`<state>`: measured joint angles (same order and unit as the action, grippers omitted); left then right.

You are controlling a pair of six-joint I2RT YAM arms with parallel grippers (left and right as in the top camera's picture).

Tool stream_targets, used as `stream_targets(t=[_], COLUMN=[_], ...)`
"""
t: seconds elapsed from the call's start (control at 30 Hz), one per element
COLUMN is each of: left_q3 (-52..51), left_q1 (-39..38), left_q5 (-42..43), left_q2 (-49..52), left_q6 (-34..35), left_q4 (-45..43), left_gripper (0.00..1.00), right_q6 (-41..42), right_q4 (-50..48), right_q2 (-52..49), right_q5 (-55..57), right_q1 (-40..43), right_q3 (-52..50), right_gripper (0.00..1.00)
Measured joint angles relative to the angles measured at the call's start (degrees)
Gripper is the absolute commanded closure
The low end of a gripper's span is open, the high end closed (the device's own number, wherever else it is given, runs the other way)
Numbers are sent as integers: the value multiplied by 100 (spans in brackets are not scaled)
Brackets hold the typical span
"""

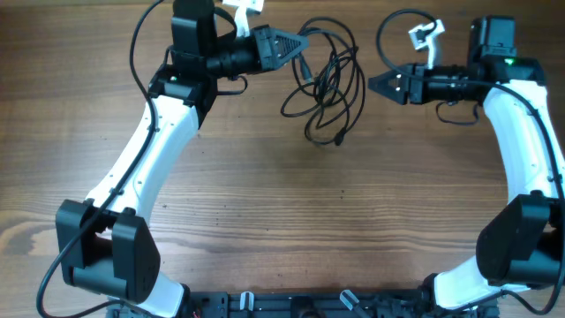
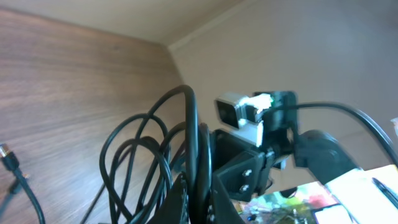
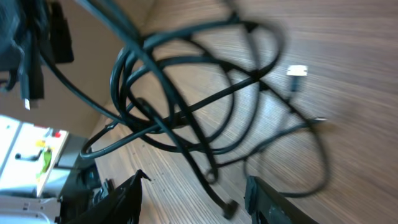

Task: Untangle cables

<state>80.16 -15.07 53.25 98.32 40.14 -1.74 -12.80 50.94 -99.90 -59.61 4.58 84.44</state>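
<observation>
The cables [image 1: 331, 79] form a loose black tangle of loops above the back middle of the wooden table, with one plug end [image 1: 339, 140] trailing toward the front. My left gripper [image 1: 305, 42] is at the tangle's left edge, shut on a black strand that runs up between its jaws [image 2: 199, 199]; other loops of the cables [image 2: 143, 149] hang beside it. My right gripper [image 1: 371, 86] stands open just right of the tangle. In the right wrist view its fingers [image 3: 124, 193] sit wide apart, with the cables [image 3: 186, 106] ahead and a plug end [image 3: 229, 208] hanging loose between them.
A small silver-tipped plug [image 3: 297, 71] hangs in the air with the tangle. Another cord end [image 2: 9, 155] hangs above the wood at the left. The table's edge and colourful clutter [image 2: 298, 199] lie behind the right arm [image 2: 249, 155].
</observation>
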Motion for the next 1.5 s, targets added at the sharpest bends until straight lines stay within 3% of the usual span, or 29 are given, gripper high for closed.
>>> stream_targets(t=[0.3, 0.47, 0.57, 0.67, 0.7, 0.8, 1.0, 1.23, 1.37, 1.5], left_q3=[7, 7, 9, 13, 13, 13, 57, 98, 155, 153], left_q1=[-15, -15, -15, -15, -15, -15, -22, -264, -378, -175], left_q5=[-4, -26, -111, -291, -337, -422, -693, -994, -1322, -1856], left_q2=[-20, -20, -20, -20, -20, -20, -39, -52, -144, -138], left_q6=[1040, 1292, 1318, 1335, 1340, 1329, 529, -870, -1143, -1204], left_q4=[-448, -446, -428, -195, -120, 31, 986, 2135, 2441, 2522], left_gripper=[96, 96, 96, 96, 96, 96, 96, 96, 96, 87], right_q6=[-70, 459, 1012, 1711, 1945, 2258, 2345, 2347, 2424, 2546], right_q4=[-492, -1075, -1366, -1473, -1480, -1497, -1635, -1646, -1665, -1690], right_q2=[0, 0, 2, 4, 4, 4, 262, 1447, 2068, 2702], right_q5=[-144, -70, -11, 385, 564, 785, 981, 931, 758, 551], right_q1=[-505, -590, -581, -584, -584, -577, -568, -142, 726, 1690], right_q3=[0, 0, 0, 0, 0, 0, -13, -46, -81, -81], right_gripper=[48, 49, 59, 75, 93, 96, 96, 96, 96, 96])
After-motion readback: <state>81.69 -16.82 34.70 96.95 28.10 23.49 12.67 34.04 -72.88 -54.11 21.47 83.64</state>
